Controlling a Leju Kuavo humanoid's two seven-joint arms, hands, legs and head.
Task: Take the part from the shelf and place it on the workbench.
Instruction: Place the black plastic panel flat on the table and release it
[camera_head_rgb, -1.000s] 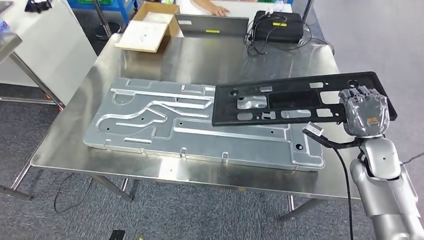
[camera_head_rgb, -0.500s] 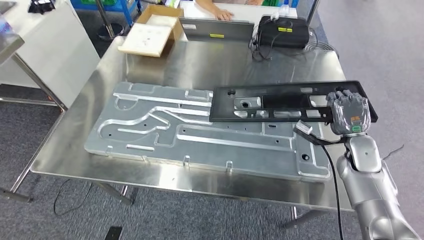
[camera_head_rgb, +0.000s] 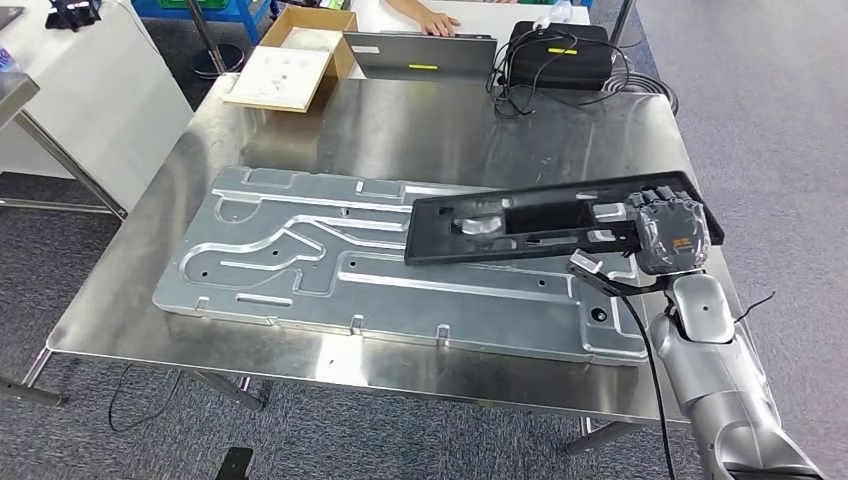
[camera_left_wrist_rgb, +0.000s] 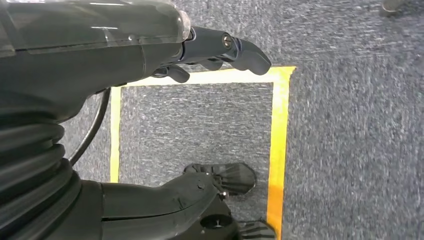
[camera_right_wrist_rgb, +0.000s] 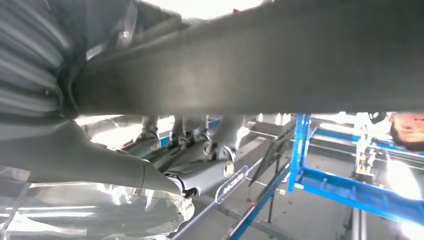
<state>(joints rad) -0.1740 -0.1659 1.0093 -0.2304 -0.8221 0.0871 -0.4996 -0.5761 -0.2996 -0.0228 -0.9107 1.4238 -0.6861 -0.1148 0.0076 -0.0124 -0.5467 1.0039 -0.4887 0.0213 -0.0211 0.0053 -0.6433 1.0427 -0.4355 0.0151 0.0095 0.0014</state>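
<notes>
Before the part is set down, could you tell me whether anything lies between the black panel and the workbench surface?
Yes. The right hand holds the black panel over a large silver machined plate lying on the workbench. The plate is directly beneath most of the panel; bare bench shows farther back.

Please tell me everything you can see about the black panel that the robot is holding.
The black panel is a long, flat, rectangular piece that looks like matte plastic, with a raised rim and several cut-out windows and small holes. The right hand grips its right end. It is carried nearly level, slightly tilted, over the right part of the large grey metal plate lying on the steel table. Whether its left end touches the plate cannot be told.
</notes>
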